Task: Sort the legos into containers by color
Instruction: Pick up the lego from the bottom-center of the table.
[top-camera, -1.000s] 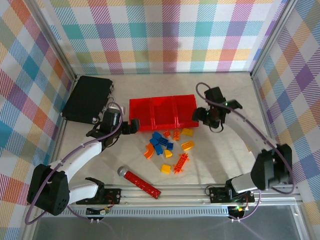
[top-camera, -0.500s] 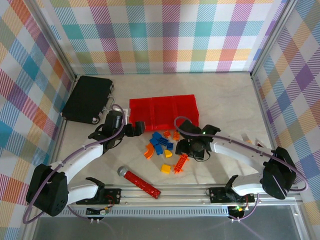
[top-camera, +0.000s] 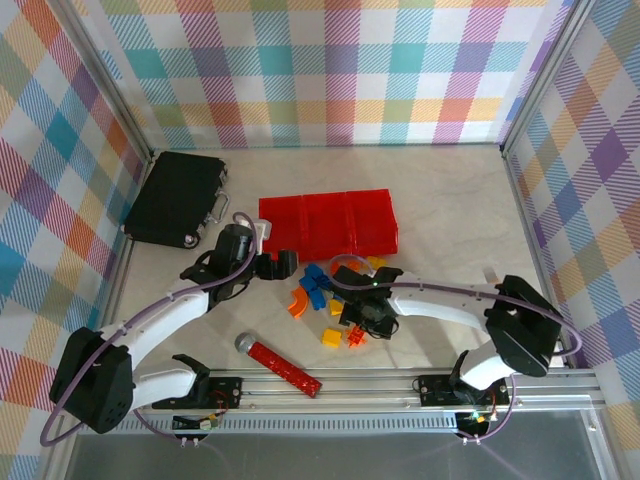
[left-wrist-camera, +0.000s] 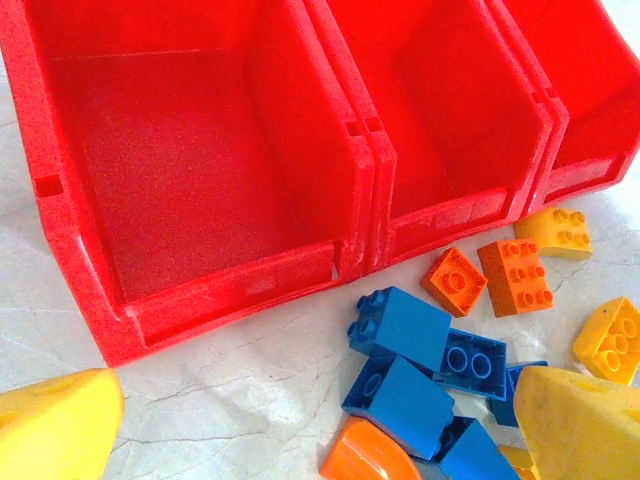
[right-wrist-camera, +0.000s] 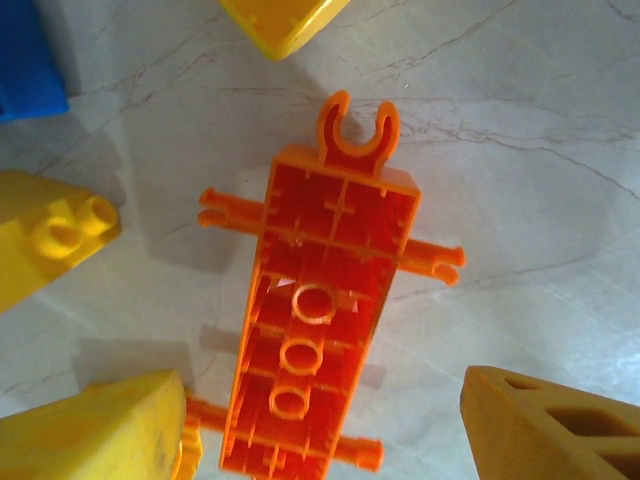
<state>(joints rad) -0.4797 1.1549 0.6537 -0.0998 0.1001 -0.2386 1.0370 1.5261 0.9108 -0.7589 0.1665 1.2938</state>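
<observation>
Containers (top-camera: 328, 222): 3 joined red bins on the table (top-camera: 450, 190). Legos (top-camera: 315, 285) lay loose just in front of them. Left wrist count: at least 4 blue bricks (left-wrist-camera: 400, 325), 2 orange squares (left-wrist-camera: 515, 275), 1 curved orange piece (left-wrist-camera: 368, 455), 2 yellow bricks (left-wrist-camera: 555, 230). Left gripper (top-camera: 276, 265) was spread wide, holding nothing, near the left bin's front. Right gripper (top-camera: 360, 322) hung over 1 orange axle plate (right-wrist-camera: 320, 330), underside up. Its jaws were parted and straddled the plate without clamping it. Also 1 black case (top-camera: 178, 198), 1 red studded bar (top-camera: 282, 364).
</observation>
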